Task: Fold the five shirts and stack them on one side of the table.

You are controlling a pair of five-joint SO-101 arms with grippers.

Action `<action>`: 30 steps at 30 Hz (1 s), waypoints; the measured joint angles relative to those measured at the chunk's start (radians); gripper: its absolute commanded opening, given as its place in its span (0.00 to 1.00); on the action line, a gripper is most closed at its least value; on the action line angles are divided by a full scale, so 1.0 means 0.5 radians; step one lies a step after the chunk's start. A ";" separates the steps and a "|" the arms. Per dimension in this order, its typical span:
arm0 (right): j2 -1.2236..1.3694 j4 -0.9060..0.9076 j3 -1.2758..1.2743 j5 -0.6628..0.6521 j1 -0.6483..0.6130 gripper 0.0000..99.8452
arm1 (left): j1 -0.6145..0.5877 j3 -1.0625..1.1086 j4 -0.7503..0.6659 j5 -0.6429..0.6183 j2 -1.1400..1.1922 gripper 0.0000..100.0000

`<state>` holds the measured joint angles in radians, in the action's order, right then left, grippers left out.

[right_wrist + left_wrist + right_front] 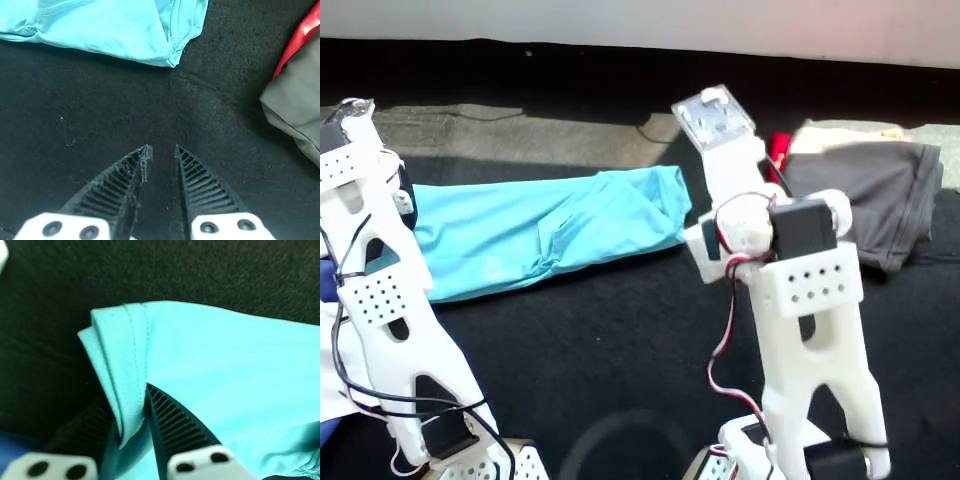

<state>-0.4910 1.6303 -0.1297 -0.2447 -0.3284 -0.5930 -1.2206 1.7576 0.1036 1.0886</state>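
A turquoise shirt (550, 235), folded into a long strip, lies across the black table (620, 340). My left gripper (132, 405) is shut on the folded hem at the strip's left end, with the cloth (215, 365) pinched between its ribbed fingers (175, 420). In the high view the left arm (380, 290) stands over that end. My right gripper (161, 149) hangs over bare table just short of the shirt's right end (170, 40), narrowly open with nothing between its fingers. The right arm (790, 270) rises at centre right.
A folded grey shirt (870, 190) lies at the back right on something red (778, 150), with pale cloth (850, 130) behind it; its edge (295, 110) is near my right gripper. White cloth (332, 375) and blue cloth (325, 280) sit at the table's left edge.
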 measured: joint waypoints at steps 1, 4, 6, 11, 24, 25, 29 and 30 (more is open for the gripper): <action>-0.064 -0.064 -0.123 0.000 0.028 0.08 | 0.015 0.052 0.000 -0.006 -0.043 0.01; -0.270 -0.270 -0.494 0.000 0.132 0.08 | 0.129 0.276 0.000 -0.003 -0.295 0.01; -0.390 -0.423 -0.740 0.000 0.224 0.08 | 0.249 0.470 0.000 -0.025 -0.519 0.01; -0.509 -0.789 -1.359 0.000 0.451 0.08 | 0.647 0.945 0.000 -0.068 -1.077 0.01; -0.534 -1.550 -2.289 0.006 0.654 0.08 | 1.639 0.908 -0.064 -0.150 -1.181 0.01; -0.534 -1.614 -2.348 0.006 0.687 0.08 | 1.676 0.868 -0.101 -0.150 -1.132 0.01; -0.574 -1.860 -2.562 0.006 0.801 0.08 | 1.783 0.663 -0.233 -0.153 -0.921 0.01; -0.580 -1.903 -2.596 0.006 0.816 0.08 | 1.807 0.601 -0.252 -0.153 -0.868 0.01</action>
<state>-0.7810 0.6790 -1.4277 -0.2417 0.0798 0.3107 -0.9198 1.6318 0.0269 0.6544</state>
